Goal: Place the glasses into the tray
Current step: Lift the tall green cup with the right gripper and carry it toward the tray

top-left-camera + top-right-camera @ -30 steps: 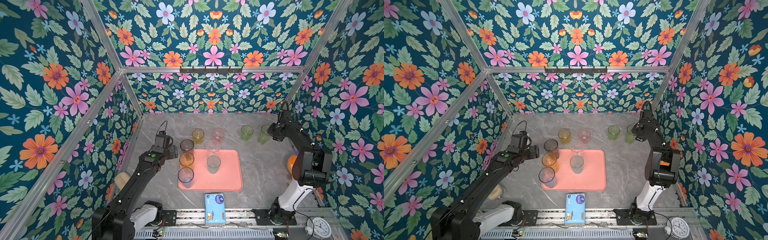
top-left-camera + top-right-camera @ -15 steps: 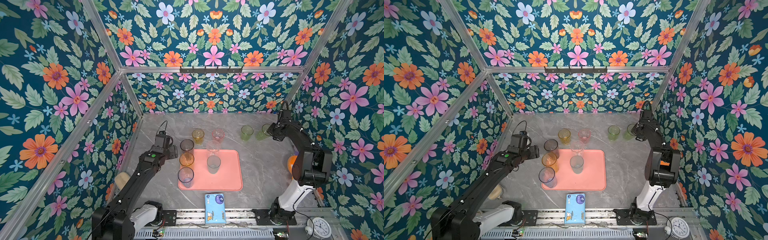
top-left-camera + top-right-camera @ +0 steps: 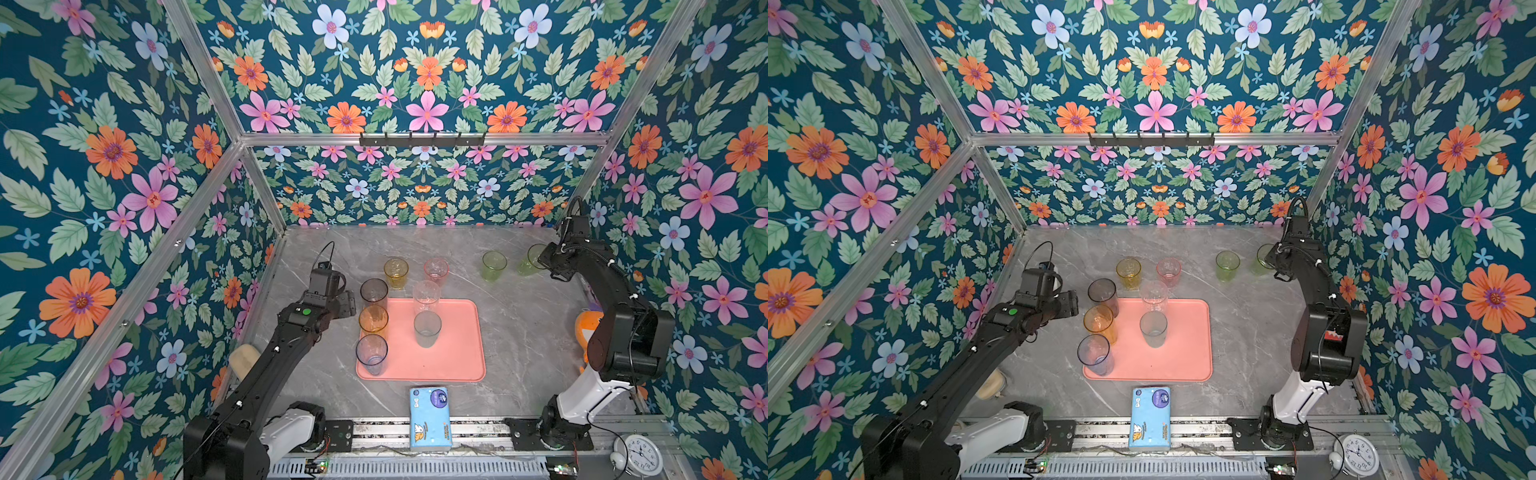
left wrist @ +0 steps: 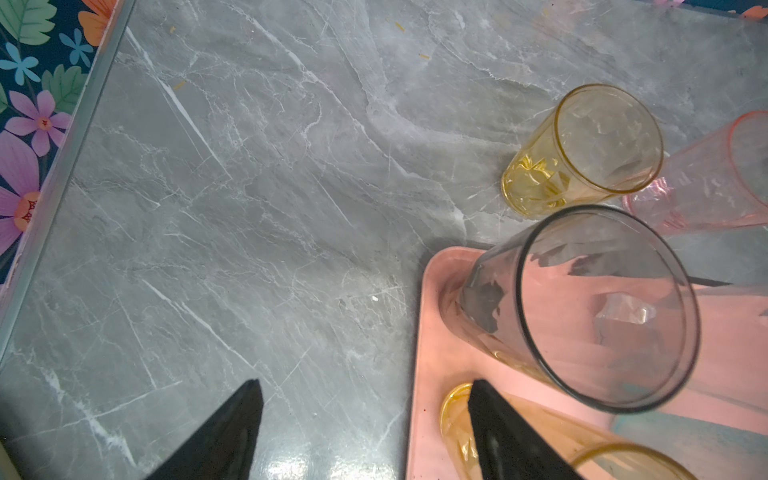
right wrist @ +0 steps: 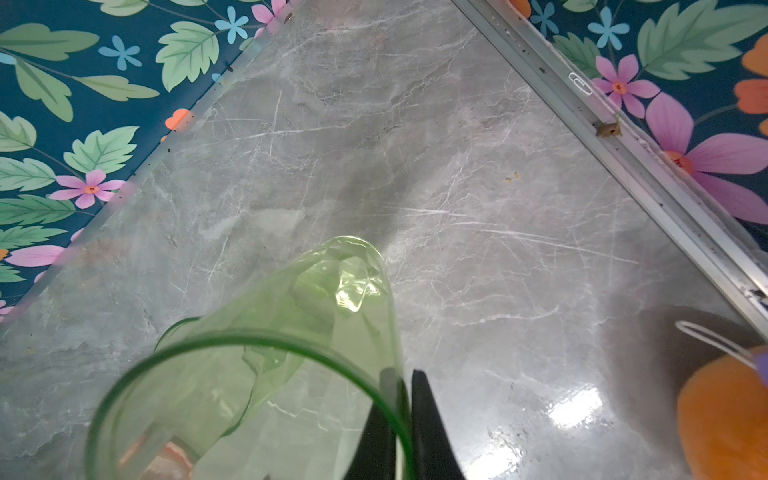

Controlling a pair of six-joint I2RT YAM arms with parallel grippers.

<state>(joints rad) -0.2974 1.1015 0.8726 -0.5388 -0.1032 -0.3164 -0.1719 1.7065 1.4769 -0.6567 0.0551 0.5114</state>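
Note:
The salmon-pink tray [image 3: 457, 353] [image 3: 1183, 353] lies mid-table with several glasses standing on it, among them a smoky grey one [image 3: 374, 293] [image 4: 602, 307] at its back left corner and an amber one [image 3: 373, 322]. Behind it on the table stand a yellow glass [image 3: 395, 272] [image 4: 582, 149], a pink glass [image 3: 436, 270] and a green glass [image 3: 493, 266]. My right gripper [image 3: 540, 262] [image 5: 405, 399] is shut on the rim of another green glass [image 3: 528, 261] [image 5: 291, 332] at the back right, one finger inside it. My left gripper [image 3: 351, 301] [image 4: 365, 386] hangs open beside the tray's left edge, empty.
A blue tissue pack [image 3: 430, 415] lies at the front edge. An orange object [image 3: 588, 328] [image 5: 727, 415] sits by the right wall, a beige object [image 3: 245, 359] by the left wall, a clock [image 3: 638, 455] at the front right. Floral walls enclose three sides.
My right gripper's jaws have closed onto the green glass's rim, and the glass has shifted slightly. The left arm has not moved.

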